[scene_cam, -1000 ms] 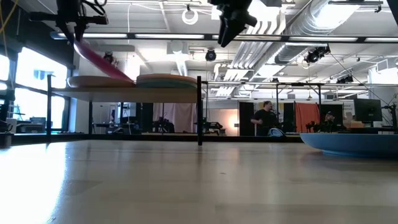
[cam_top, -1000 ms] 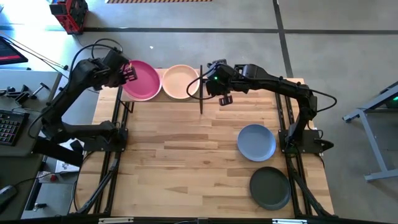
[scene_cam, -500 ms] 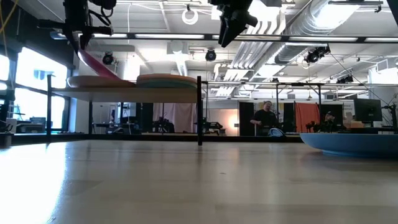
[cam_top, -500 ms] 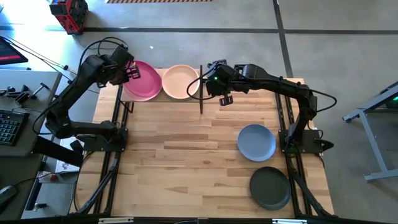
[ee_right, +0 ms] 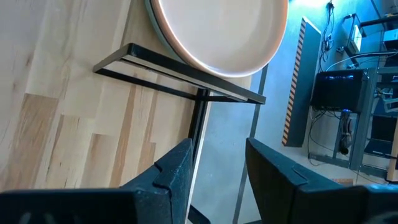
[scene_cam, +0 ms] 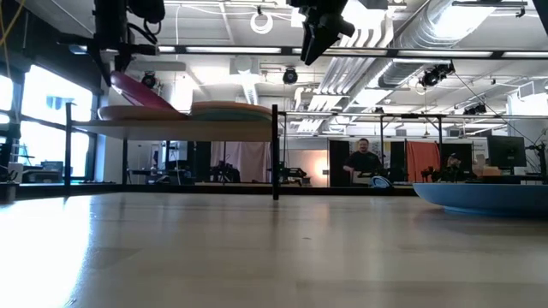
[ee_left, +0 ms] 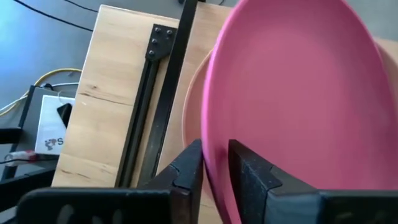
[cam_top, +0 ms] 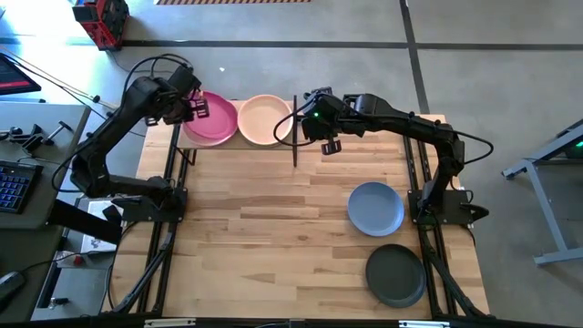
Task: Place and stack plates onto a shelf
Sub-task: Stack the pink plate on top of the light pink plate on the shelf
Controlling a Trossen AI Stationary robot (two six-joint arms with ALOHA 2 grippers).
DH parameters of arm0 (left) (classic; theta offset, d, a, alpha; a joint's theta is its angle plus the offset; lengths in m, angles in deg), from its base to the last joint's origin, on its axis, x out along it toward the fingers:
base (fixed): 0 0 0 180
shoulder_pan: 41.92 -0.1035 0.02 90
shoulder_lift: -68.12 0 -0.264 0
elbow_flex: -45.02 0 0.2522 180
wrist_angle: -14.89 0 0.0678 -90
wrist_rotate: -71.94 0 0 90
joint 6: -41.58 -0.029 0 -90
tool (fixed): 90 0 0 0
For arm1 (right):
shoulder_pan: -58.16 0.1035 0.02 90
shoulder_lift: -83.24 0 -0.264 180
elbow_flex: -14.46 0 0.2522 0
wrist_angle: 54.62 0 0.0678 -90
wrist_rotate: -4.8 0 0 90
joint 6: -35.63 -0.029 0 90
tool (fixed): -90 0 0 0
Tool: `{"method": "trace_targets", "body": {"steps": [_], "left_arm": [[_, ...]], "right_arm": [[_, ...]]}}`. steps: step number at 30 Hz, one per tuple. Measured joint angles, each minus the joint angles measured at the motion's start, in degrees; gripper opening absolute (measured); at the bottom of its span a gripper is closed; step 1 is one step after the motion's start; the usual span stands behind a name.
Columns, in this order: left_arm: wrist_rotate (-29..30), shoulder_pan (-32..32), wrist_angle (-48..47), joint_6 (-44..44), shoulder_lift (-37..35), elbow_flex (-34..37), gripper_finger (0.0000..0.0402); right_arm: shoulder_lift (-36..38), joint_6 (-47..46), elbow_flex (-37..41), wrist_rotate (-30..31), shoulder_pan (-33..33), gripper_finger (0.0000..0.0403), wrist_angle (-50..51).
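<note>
The left gripper (cam_top: 194, 107) straddles the rim of a round, matte magenta plate (cam_top: 210, 119), its two dark fingers (ee_left: 186, 171) starting to open around the thin edge. The plate is tilted, its far-left edge raised and its lower side resting on a paler pink plate (ee_left: 194, 106) that lies flat on the shelf (scene_cam: 184, 129). The shelf is a flat light-wood board on thin black metal posts, at the far left of the striped plank table (cam_top: 273, 237).

On the right half of the shelf sits a shallow peach plate (cam_top: 264, 119) on top of a pale green one (ee_right: 153, 18), whose rim just shows beneath it.

The right gripper (cam_top: 330, 144) hovers above the table just right of the shelf's corner post, its fingers parted and holding nothing.

Well apart, near the table's right edge, a slate blue plate (cam_top: 375, 208) lies flat, and nearer still a dark charcoal plate (cam_top: 395, 275).
</note>
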Motion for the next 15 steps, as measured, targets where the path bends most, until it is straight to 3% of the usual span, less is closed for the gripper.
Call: {"method": "trace_targets", "body": {"steps": [6,15], "left_arm": [[-1.0,0.0,0.2,-0.7,0.3,0.0,0.0087],[-4.8,0.0,-2.5,-0.7,0.3,0.0,0.009]], "right_arm": [[0.0,0.0,0.0,0.0,0.0,0.0134,0.0],[0.0,0.0,0.0,0.0,0.0,0.0134,0.0]]}}
